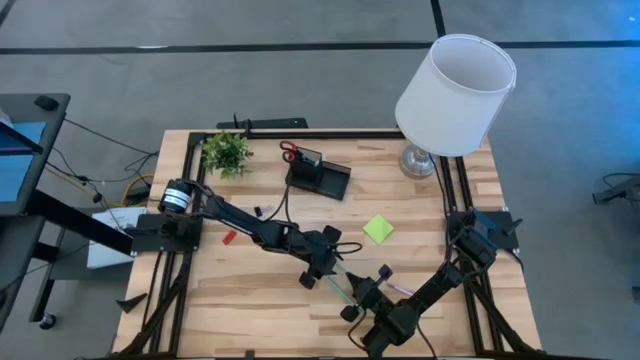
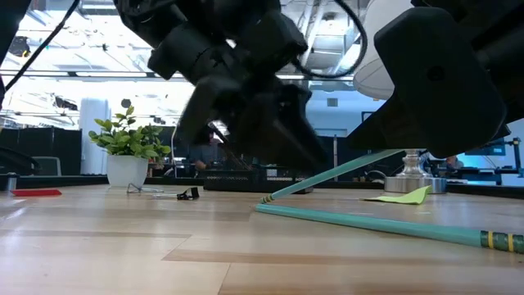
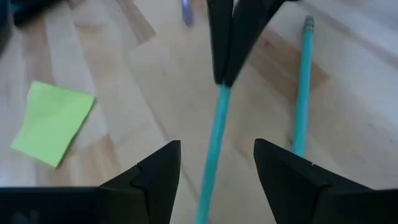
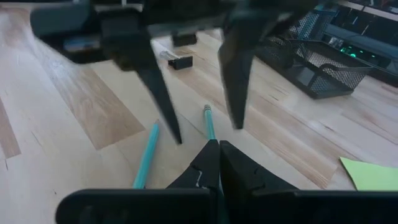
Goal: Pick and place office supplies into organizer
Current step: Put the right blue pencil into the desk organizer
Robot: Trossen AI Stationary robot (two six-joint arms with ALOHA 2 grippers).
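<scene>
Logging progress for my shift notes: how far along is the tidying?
Done: scissors stand in the organizer. In hand: right hand pinches one teal pencil, left hand open around it. Left: second pencil, sticky note, red bit.

Two matte-black jointed arms — tapered black pincer fingers [image 3: 155, 180].
</scene>
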